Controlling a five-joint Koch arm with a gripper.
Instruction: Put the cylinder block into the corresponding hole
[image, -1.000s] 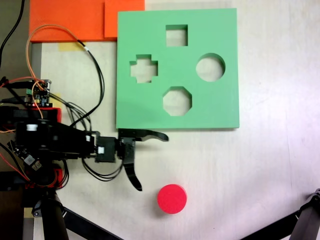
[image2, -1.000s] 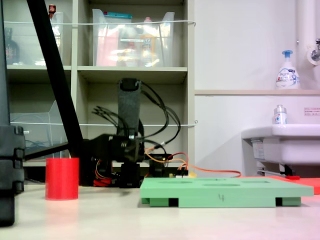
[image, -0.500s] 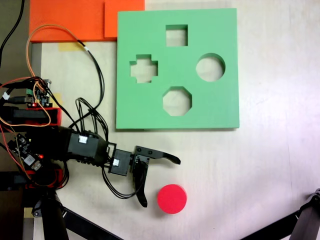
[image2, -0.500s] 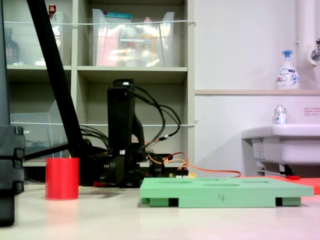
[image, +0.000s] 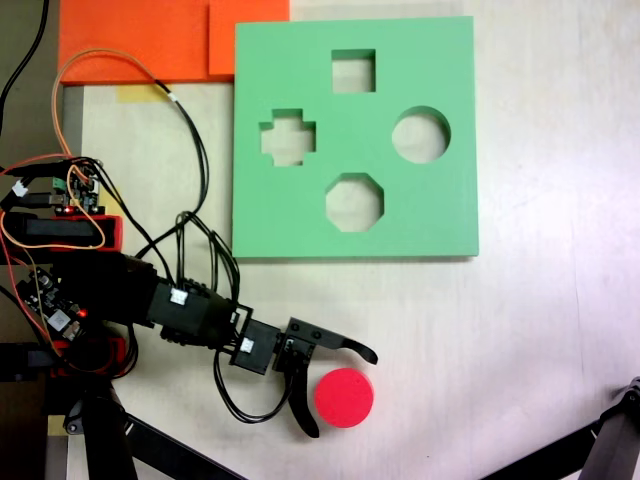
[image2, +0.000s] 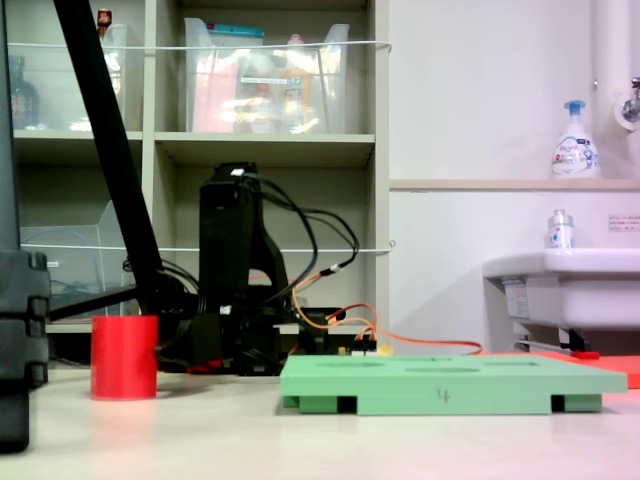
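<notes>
Down near the bottom of the first exterior view, the cylinder (image: 344, 397) stands on the table (image: 540, 330), its round red top facing up. In the second exterior view it stands upright at the left, on the table, well apart from the board (image2: 450, 384).

The gripper (image: 341, 392) is right at the cylinder. Its jaws are spread wide. One black finger (image: 352, 348) reaches just past the cylinder's upper edge in the first exterior view. The other finger (image: 303, 412) curves down along the cylinder's left side. I cannot tell if either finger touches it. The jaws are not squeezing it.

The arm (image: 190, 312) stretches in from the first exterior view's left, with black wires looping over it.

Higher up lies the green board (image: 440, 215), flat on the table. The round hole (image: 420, 135) is near its right edge. A square hole (image: 353, 71), a cross hole (image: 287, 137) and an eight-sided hole (image: 354, 201) are cut in it too. Nothing sits in any of them.

An orange sheet (image: 130, 40) lies at the top left, touching the board's corner.
</notes>
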